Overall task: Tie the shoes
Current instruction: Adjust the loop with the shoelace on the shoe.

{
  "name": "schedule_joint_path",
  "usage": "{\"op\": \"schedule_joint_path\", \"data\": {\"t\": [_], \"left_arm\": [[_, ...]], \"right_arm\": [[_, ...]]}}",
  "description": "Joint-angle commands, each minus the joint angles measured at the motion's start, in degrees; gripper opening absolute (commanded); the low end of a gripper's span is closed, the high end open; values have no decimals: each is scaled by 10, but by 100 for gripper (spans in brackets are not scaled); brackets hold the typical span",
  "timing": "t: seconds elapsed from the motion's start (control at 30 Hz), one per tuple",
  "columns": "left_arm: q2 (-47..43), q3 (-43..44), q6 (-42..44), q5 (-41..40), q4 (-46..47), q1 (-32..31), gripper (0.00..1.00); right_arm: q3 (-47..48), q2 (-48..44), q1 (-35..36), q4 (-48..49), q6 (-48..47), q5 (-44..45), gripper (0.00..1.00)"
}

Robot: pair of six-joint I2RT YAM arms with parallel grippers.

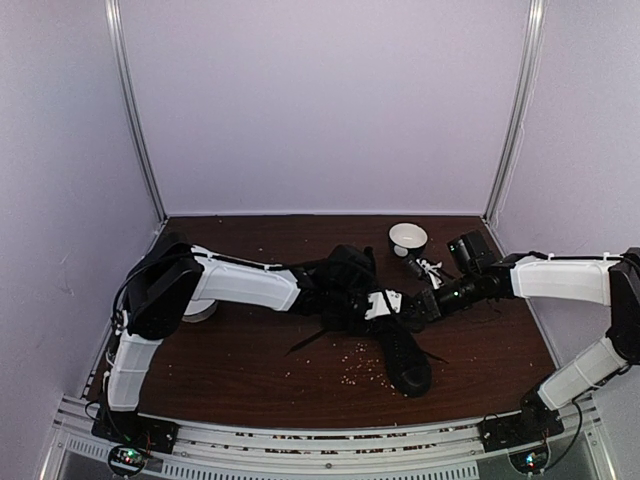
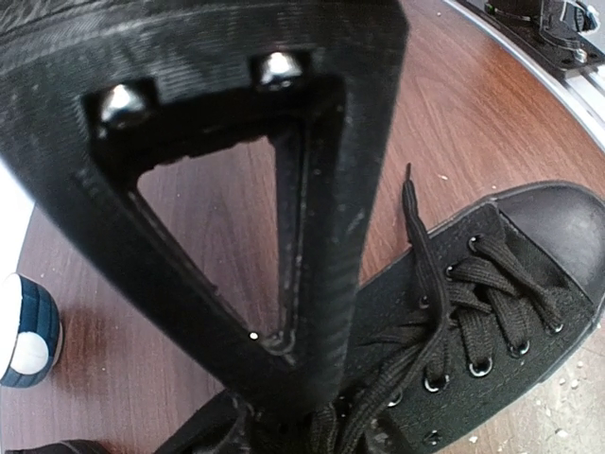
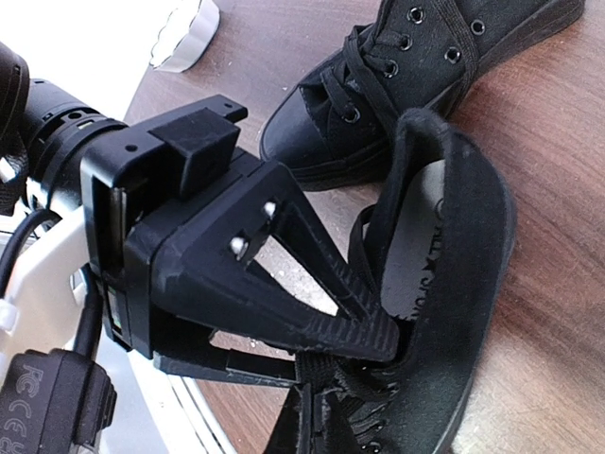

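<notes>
While right jaws sit shut by shoes point(image 1: 405, 365), left jaws stand narrow at laces point(image 2: 444, 331) (grip unclear).

Place: a robot test cell in a lab.
Enclosure: plain pale lavender panels point(image 1: 320, 100) closed in the back and both sides, framed by slanting aluminium posts point(image 1: 135, 110).
Work surface: a dark brown wood-grain table point(image 1: 250, 350) filled the floor of the cell, with pale crumbs point(image 1: 355, 352) strewn on it.
Mounting: a slotted aluminium rail point(image 1: 330, 440) ran along the near edge.
Machines: a white-and-black left arm point(image 1: 245, 285) and right arm point(image 1: 560, 278) stood on that rail, with exposed cables and a lit circuit board point(image 1: 127, 458) at the base.
</notes>
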Motion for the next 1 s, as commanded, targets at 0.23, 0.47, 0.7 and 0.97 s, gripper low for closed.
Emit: {"op": "schedule_joint_path", "data": {"t": [0.23, 0.47, 0.7, 0.97], "left_arm": [[-8, -3, -39, 16, 57, 9, 29], [-7, -3, -49, 9, 65, 13, 30], [0, 2, -64, -3, 74, 13, 16], [6, 2, -90, 0, 91, 12, 0]], "right_arm": [[15, -16, -2, -17, -15, -9, 0], [20, -16, -2, -20, -19, -11, 0], [21, -10, 1, -17, -19, -32, 0], [28, -7, 6, -27, -27, -36, 0]]}}
